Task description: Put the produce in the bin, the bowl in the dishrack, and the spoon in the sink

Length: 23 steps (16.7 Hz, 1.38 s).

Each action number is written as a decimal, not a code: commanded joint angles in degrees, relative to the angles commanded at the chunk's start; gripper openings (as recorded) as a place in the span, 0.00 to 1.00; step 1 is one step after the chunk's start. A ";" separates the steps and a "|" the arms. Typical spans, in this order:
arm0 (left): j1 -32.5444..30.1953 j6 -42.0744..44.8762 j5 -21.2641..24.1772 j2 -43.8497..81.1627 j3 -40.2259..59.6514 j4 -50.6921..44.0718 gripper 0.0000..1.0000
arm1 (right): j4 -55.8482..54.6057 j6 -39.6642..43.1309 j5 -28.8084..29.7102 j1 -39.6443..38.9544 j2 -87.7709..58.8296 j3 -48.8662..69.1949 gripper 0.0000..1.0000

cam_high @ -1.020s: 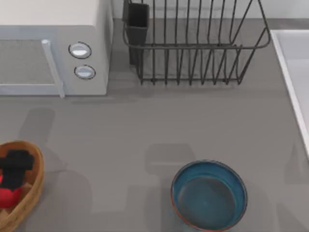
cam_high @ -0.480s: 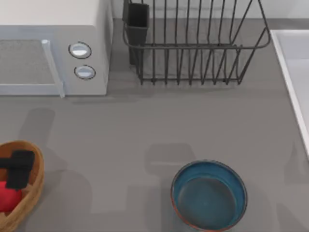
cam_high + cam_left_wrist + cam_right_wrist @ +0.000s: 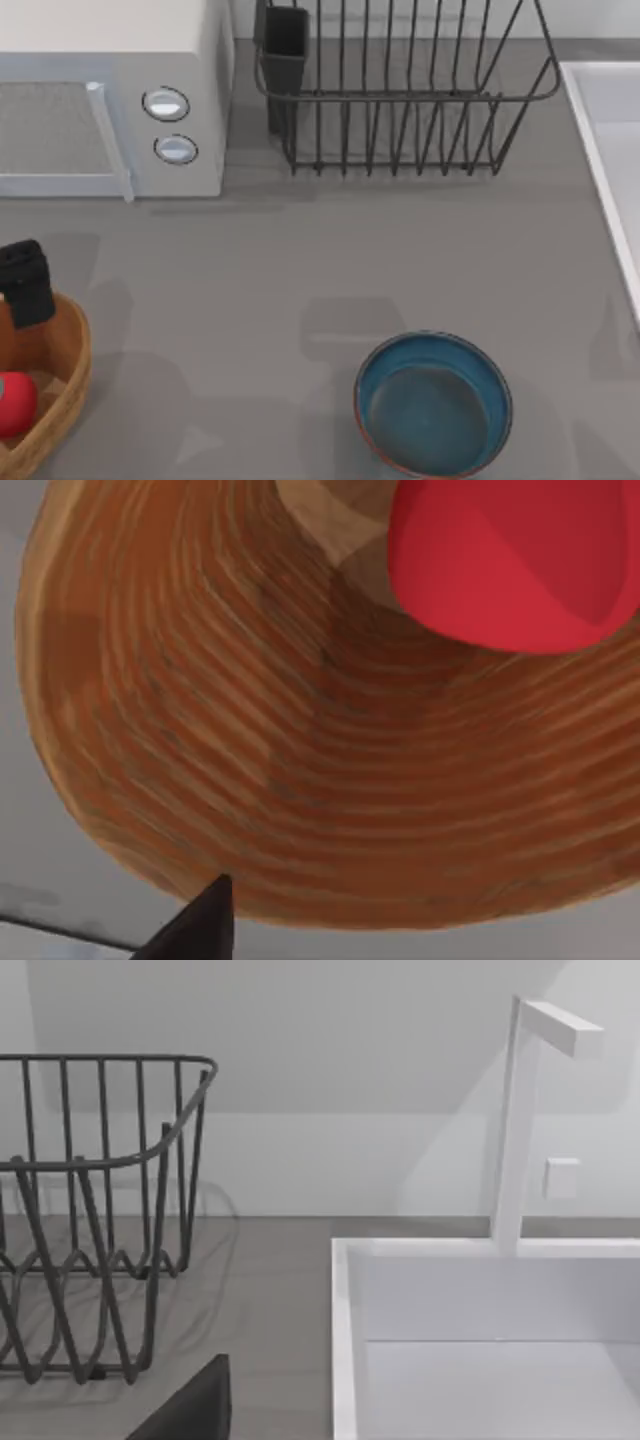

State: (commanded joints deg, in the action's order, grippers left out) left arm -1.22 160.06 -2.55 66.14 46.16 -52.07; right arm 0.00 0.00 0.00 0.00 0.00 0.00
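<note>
Left claw (image 3: 25,283) lifted; produce (image 3: 12,403) in bin (image 3: 68,372).

Left arm: at the table's left edge, reaching in from the left.
Left gripper (image 3: 24,283): dark, above the far rim of the bin (image 3: 68,372), holding nothing.
Left finger (image 3: 195,930): one dark tip shows in the left wrist view.
Right finger (image 3: 190,1408): one dark tip shows in the right wrist view.
</note>
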 joint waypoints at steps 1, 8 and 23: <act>0.59 -4.67 0.05 -2.36 -1.23 2.39 1.00 | 0.00 0.00 0.00 0.00 0.00 0.00 1.00; 4.02 -52.76 -0.15 -20.71 -14.30 19.64 1.00 | 0.00 0.00 0.00 0.00 0.00 0.00 1.00; 2.07 -152.87 2.09 -61.38 -43.98 49.03 1.00 | 0.00 0.00 0.00 0.00 0.00 0.00 1.00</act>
State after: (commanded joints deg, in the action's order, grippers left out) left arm 0.85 7.19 -0.45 4.75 2.18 -3.05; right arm 0.00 0.00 0.00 0.00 0.00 0.00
